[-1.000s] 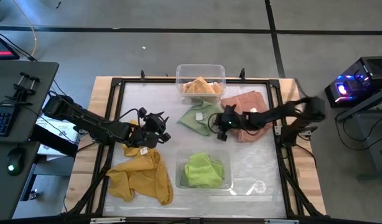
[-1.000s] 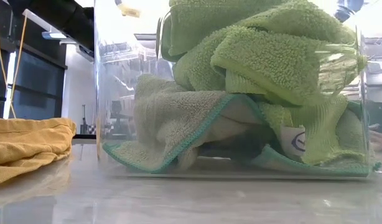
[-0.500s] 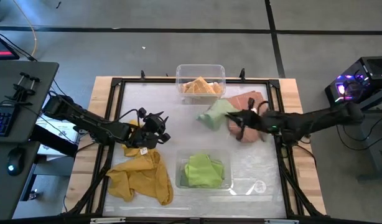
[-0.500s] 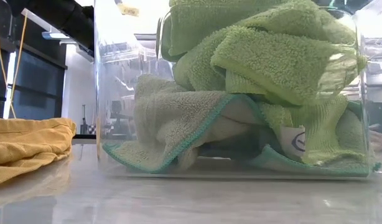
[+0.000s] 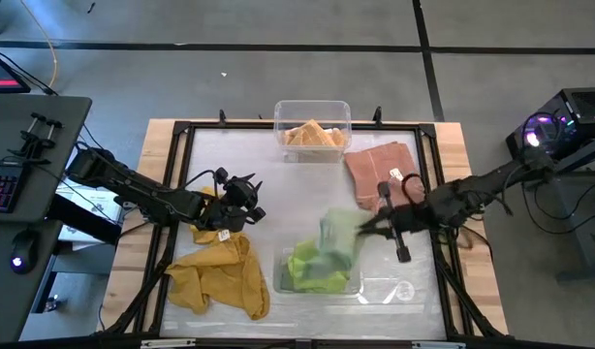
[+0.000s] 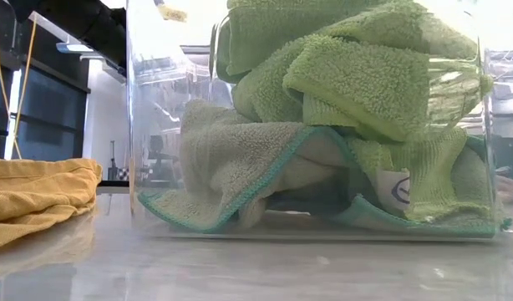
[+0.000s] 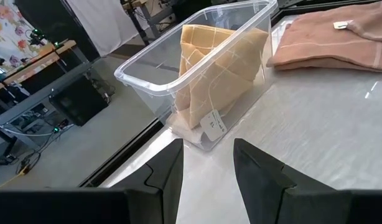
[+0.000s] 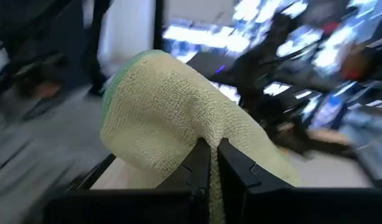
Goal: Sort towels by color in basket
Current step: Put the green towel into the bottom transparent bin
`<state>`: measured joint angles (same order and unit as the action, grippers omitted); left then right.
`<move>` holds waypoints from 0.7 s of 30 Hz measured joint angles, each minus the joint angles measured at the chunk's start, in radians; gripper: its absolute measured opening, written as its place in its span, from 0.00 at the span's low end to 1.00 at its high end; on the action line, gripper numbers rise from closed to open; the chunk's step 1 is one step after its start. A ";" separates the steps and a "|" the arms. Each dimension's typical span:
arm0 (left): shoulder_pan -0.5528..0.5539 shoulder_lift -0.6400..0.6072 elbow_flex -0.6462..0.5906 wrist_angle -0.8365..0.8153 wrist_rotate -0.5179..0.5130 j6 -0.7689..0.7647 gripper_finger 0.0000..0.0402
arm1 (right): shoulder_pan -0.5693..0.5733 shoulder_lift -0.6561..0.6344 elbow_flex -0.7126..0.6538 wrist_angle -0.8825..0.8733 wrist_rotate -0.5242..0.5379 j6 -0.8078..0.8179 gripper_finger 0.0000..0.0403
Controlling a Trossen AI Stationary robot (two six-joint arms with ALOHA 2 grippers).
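A light green towel is in my right gripper, which is shut on it above the far right part of the near clear bin. That bin holds more green towels. My left gripper is open over the table's left middle, facing the far clear bin with yellow towels inside. A mustard towel lies crumpled at the near left, also in the low view. A peach towel lies flat at the far right. My right gripper pinches the light green towel between its two fingers, on a bunched fold of it. The fingers come level from the table's right side. The towel is lifted clear and drapes around the fingertips, slack, above the near bin.
The table has a dark frame around its edges. A small mustard piece with a white tag lies under my left arm. Bare table surface lies between the two bins.
My right gripper, shut on the green towel, has lifted it off the far middle of the table and carried it toward the near edge, ending above the near bin. The towel is now clear of the table. The left arm has kept still.
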<state>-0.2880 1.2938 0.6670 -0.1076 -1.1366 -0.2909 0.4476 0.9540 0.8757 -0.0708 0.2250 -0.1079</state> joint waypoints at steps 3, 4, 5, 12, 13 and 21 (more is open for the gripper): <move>0.001 0.000 0.000 0.000 0.000 -0.001 0.32 | 0.004 0.093 0.128 -0.169 -0.013 0.046 0.02; 0.001 0.000 0.000 0.001 0.000 -0.003 0.32 | -0.001 0.132 0.171 -0.223 -0.012 0.061 0.02; 0.001 0.000 0.000 0.001 0.000 -0.006 0.32 | -0.008 0.176 0.213 -0.271 -0.016 0.072 0.02; 0.001 0.000 0.000 0.003 0.000 -0.019 0.32 | -0.044 0.489 0.463 -0.542 -0.158 0.084 0.02; 0.001 0.000 0.000 0.003 0.000 -0.019 0.32 | -0.049 0.528 0.494 -0.578 -0.171 0.082 0.02; -0.010 0.000 0.000 0.004 0.006 -0.005 0.32 | -0.080 0.767 0.593 -0.662 -0.199 0.081 0.09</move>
<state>-0.2985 1.2938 0.6670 -0.1032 -1.1309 -0.2959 0.3678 1.7208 1.4689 -0.7330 0.0258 -0.0269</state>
